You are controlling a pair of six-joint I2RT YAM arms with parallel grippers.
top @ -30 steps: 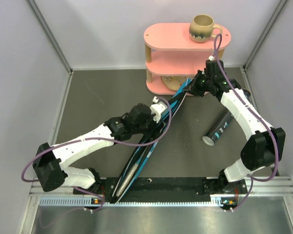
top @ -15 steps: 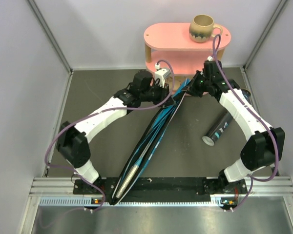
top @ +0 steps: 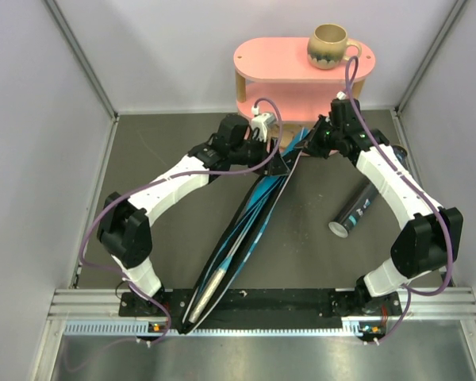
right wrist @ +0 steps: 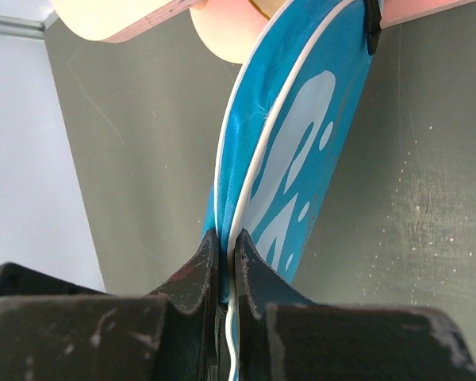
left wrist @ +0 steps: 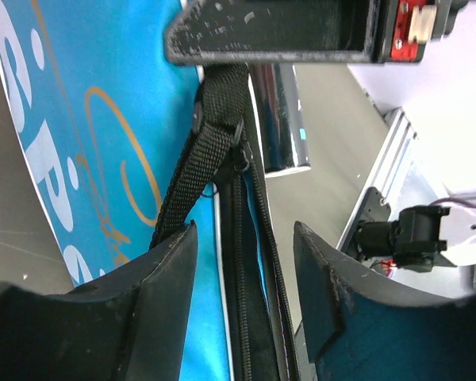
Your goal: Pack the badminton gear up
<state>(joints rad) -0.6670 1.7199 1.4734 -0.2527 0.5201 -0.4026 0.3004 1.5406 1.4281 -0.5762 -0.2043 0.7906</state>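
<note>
Cover point(top: 254, 210) in right gripper's point(right wrist: 226, 242) pinch; left gripper point(left wrist: 244, 230) apparently astride zipper point(left wrist: 238, 302).

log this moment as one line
left gripper: open over zip edge of cover | right gripper: shut on cover rim | tube: lying on table, right of cover

At the back of the worktop point(top: 317, 262), right of centre, a three-tier shelf point(top: 258, 59); on its top tier, toward the right end, a mug point(top: 330, 45). Slanting across the middle, a racket cover point(top: 250, 214): far end just before the shelf, near end at the front rail between the arm bases. Right of the cover, well apart, a tube point(top: 357, 208) lying flat. At the cover's far end, left pincer point(top: 282, 162) on its left side, right pincer point(top: 311, 148) on its right.
</note>
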